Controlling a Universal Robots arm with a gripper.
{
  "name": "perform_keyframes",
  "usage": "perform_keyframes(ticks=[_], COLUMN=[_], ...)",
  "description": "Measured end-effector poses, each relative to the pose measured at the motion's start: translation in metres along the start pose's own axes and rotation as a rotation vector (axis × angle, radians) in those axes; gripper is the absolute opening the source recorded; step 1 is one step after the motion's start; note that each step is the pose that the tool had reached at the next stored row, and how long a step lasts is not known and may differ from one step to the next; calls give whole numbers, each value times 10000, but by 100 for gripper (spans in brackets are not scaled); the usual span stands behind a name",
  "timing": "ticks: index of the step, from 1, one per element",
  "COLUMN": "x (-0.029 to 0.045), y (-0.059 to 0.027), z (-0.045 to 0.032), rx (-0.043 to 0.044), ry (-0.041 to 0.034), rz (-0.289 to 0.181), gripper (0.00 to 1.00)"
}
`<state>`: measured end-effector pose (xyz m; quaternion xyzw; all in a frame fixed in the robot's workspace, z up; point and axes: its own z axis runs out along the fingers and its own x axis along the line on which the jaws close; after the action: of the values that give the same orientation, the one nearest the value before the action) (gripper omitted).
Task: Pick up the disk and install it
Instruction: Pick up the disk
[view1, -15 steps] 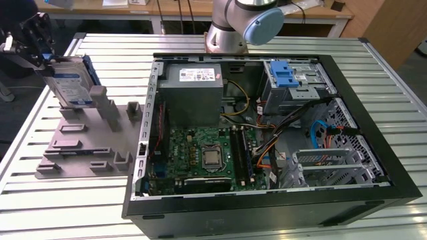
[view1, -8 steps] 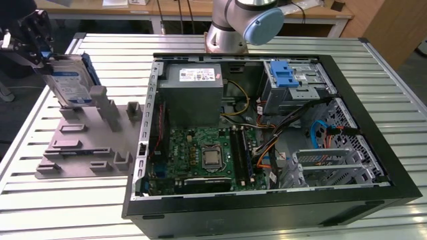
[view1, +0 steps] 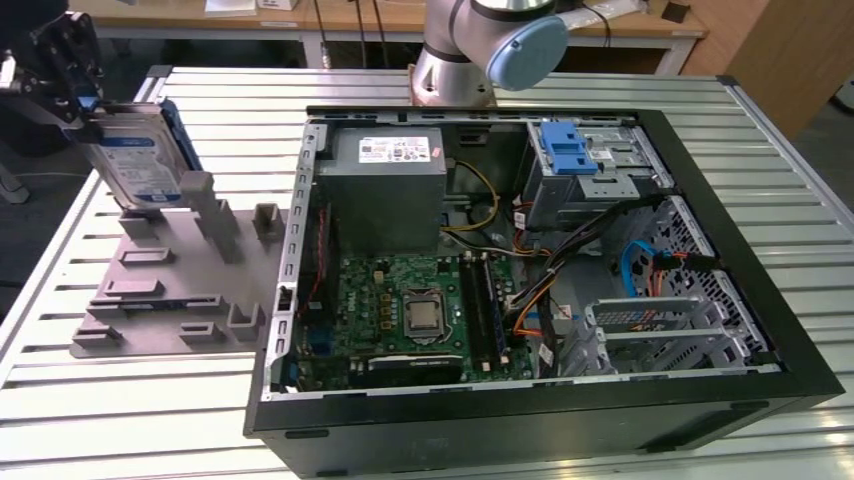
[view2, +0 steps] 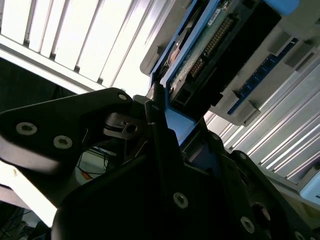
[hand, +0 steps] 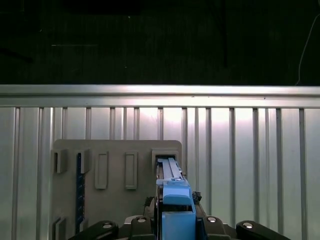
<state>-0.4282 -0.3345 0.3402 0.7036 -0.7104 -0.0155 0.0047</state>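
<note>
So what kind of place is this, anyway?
Probably a robotics lab or test workshop: a robot arm stands on a slatted aluminium table beside an open desktop computer case, its gripper shut on the disk at a gray parts fixture, with wooden workbenches behind.

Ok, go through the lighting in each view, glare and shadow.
Exterior view: even light on the disk and the computer case. Second wrist view: the slatted table is blown out white, the gripper a dark silhouette. First wrist view: background beyond the table black, glare on its edge rail.
</note>
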Motion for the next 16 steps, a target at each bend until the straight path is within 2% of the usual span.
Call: perform_keyframes(ticks=[16], x=[-3], y=[6], z=[-188], rx=[18], ry=[-3], rz=[-1], gripper=[36])
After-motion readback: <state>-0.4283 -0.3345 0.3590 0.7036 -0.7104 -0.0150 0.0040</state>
